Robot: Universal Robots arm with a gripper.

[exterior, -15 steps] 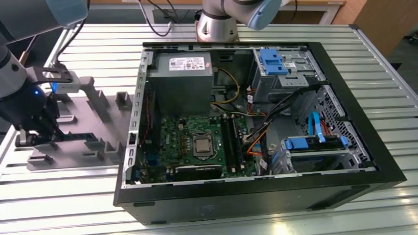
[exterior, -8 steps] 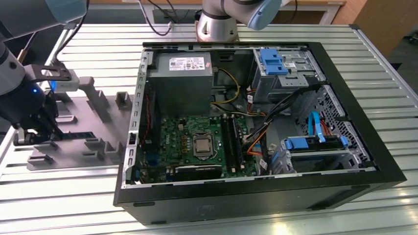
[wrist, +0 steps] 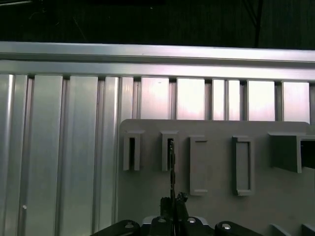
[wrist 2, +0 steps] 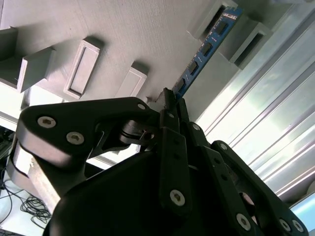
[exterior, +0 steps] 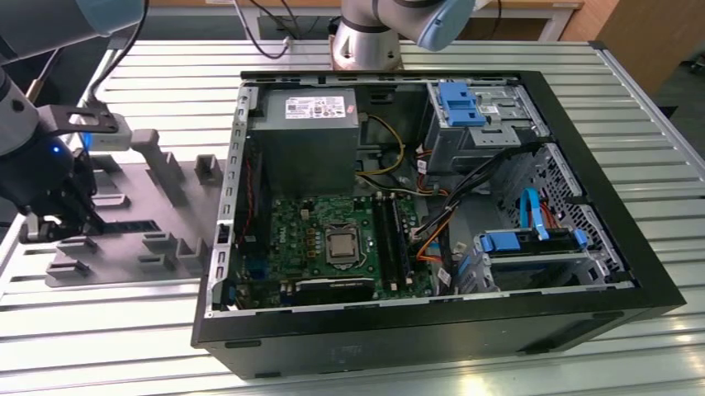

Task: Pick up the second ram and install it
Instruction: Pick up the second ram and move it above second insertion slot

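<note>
1. Table (exterior: 661, 132): slatted metal, carries everything.
2. Computer case (exterior: 441, 334): side off, centre of the exterior view. The long black memory slots (exterior: 391, 239) sit on its board, mid-frame.
3. Grey fixture tray (exterior: 121, 194): at the exterior view's left, just beside the case.
4. Hand (exterior: 72, 221): low over the tray, at the exterior view's far left. In the second wrist view its fingers are pinched almost together on the near end of the stick.
5. Second ram (wrist 2: 204, 46): blue, held on edge in the fingers, just above the tray's slotted holders. Its long axis runs straight away from the hand. Judged: the memory slots lie well apart from it, towards the exterior view's right.
</note>
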